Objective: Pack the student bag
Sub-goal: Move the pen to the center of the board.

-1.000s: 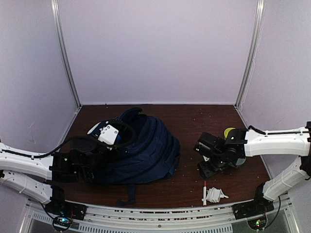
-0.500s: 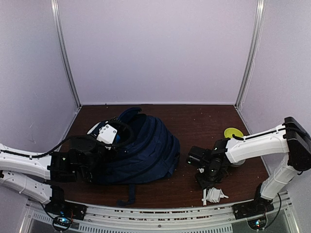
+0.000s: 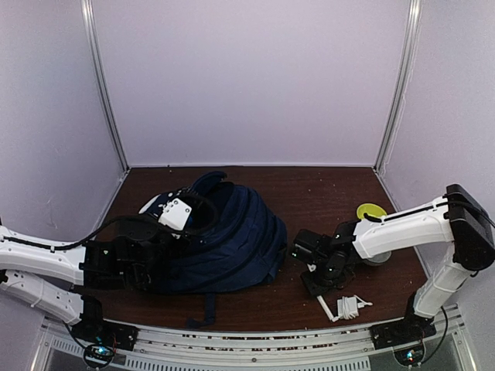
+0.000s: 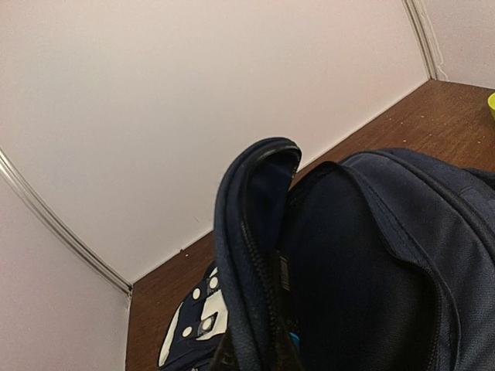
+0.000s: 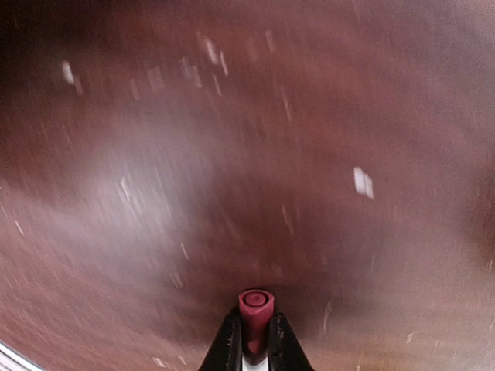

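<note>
While just right of the student bag [image 3: 232, 232], right claw [image 5: 254, 328] tight on pen [image 5: 255, 304]; left claw [image 3: 145, 256] tight on its rim

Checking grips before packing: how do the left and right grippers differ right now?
The left gripper grips the rim of the student bag; the right gripper grips a red-tipped pen. Left is against the bag; right is apart from it, over the table. Both are shut.

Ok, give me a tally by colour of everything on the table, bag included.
Navy: 1, the student bag
White: 2, the red-capped pen gripped in the right pincer, and the cord bundle
Yellow-green: 1, the round item
Pale grey-green: 1, the bowl partly under the right arm
Total: 5
</note>
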{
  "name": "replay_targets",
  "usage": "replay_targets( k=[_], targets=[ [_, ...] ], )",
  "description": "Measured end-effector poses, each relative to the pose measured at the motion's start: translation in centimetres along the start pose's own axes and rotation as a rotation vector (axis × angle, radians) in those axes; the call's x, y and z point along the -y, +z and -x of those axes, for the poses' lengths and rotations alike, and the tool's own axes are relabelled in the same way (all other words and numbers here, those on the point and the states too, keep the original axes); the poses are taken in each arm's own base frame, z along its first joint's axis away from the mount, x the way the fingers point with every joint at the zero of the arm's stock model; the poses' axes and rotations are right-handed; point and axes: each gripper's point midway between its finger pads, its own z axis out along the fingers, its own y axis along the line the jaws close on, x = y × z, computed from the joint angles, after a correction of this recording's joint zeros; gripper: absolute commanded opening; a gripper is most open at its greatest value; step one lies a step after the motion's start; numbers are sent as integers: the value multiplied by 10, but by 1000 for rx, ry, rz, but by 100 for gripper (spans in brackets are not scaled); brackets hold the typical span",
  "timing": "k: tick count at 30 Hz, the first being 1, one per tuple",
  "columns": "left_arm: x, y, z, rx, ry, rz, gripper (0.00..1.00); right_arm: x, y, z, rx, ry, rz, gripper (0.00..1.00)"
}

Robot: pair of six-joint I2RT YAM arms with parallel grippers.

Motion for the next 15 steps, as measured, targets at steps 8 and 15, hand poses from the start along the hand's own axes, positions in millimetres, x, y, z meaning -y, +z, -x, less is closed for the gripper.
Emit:
replay_targets(
  k=[8, 15],
  targets=[
    [-2, 0, 0, -1, 2, 7, 0, 2, 11, 86, 109, 37, 6, 24],
    [-8, -3, 1, -1, -7, 18, 0, 17, 8, 147, 183, 20, -44, 45]
  ],
)
